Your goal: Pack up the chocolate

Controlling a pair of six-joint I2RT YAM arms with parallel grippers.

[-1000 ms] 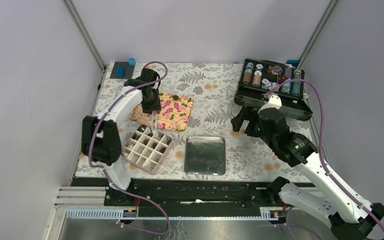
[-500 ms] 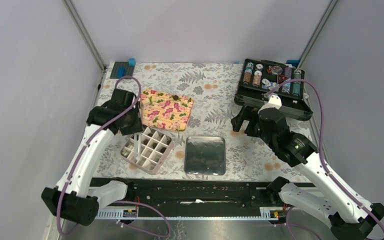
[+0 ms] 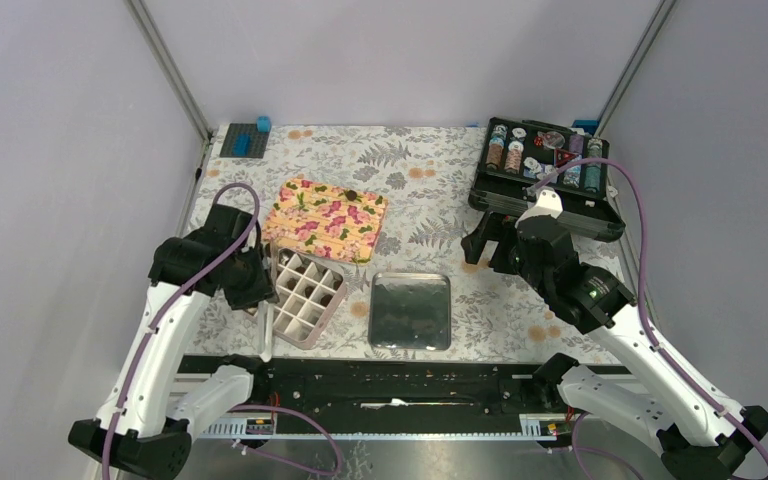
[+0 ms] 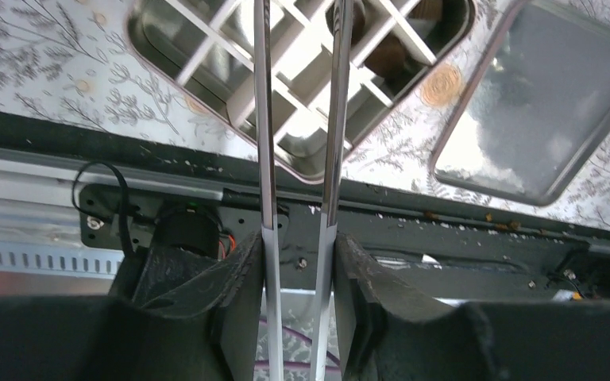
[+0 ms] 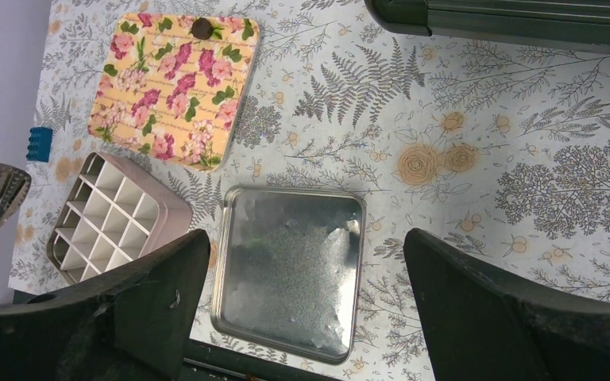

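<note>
One dark brown chocolate [image 3: 353, 195] [image 5: 201, 28] rests on the far edge of the floral lid [image 3: 325, 218] [image 5: 167, 95]. The pink gridded box [image 3: 332, 305] [image 4: 286, 163] [image 5: 171, 218] stands just in front of the lid; its cells look empty in the right wrist view. My left gripper [image 3: 257, 300] [image 4: 298, 238] is shut on metal tweezers [image 3: 264, 335] [image 4: 264, 119] at the box's near left corner. The tweezer tips show at the left edge of the right wrist view. My right gripper [image 3: 488, 250] [image 5: 306, 238] hangs open and empty behind and to the right of the tray.
A bare silver tray [image 3: 411, 310] [image 4: 524, 119] [image 5: 290, 270] lies right of the box. A black case of poker chips [image 3: 545, 175] [image 5: 508, 16] stands at the back right, a blue block [image 3: 245, 137] at the back left. The black rail [image 4: 445, 238] runs along the table's near edge.
My left arm has swung back from over the floral lid to the box's near left corner, carrying the tweezers. The right arm has not moved.
</note>
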